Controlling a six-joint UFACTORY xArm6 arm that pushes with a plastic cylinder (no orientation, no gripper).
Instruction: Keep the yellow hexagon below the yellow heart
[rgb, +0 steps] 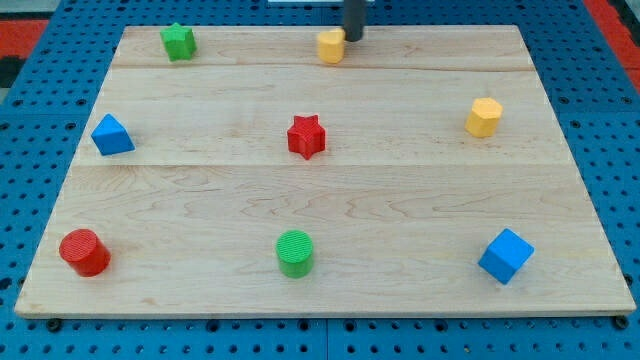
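Rod-end my tip (353, 38) touching yellow heart (331, 46) at its right, yellow hexagon (483, 117) well apart, lower right.

green star (178, 41) | blue triangle, seemingly (111, 135) | red star (307, 137) | red cylinder (84, 252) | green cylinder (295, 253) | blue cube (505, 256)

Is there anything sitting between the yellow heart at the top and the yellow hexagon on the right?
No. In the camera view only bare wooden board lies between the yellow heart and the yellow hexagon. My tip touches the heart's right side.
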